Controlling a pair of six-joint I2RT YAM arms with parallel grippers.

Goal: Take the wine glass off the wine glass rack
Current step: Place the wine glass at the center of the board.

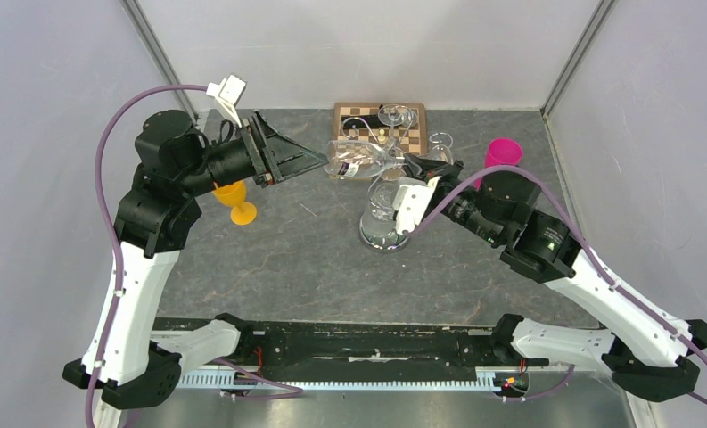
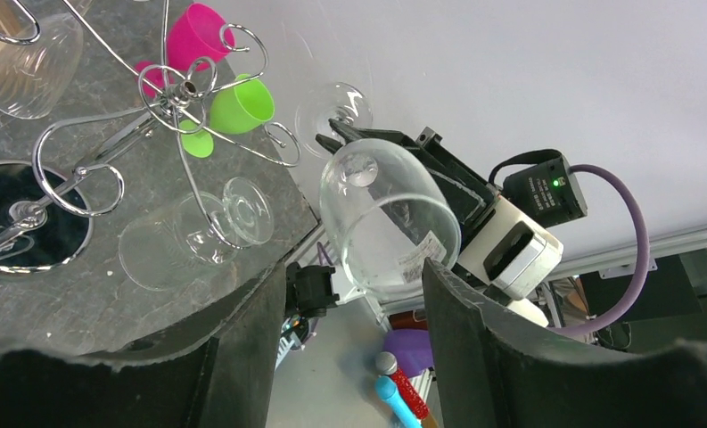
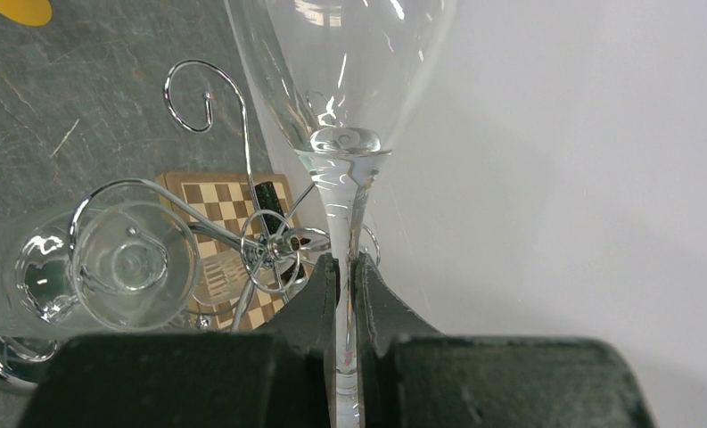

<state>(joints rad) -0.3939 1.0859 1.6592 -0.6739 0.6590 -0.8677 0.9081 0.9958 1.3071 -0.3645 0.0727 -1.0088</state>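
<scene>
Since the right gripper [image 3: 345, 272] pinches the stem of the wine glass [image 1: 360, 160] and holds it sideways, above and seemingly free of the wine glass rack [image 1: 382, 237], the lift-off looks done (other glasses [image 2: 184, 245] hang there). Meanwhile the left gripper [image 2: 354, 272] stands part-open just short of the bowl's rim, not visibly gripping; a handover or set-down seems left.

A dark grey, marbled bench [image 1: 269, 259] is lying under soft, even light. Plain white walls [image 1: 358, 45] are closing it in behind and on both sides. Silver metal posts [image 1: 158, 53] are rising from its far corners. A black rail [image 1: 367, 343] is running along its near edge.
</scene>
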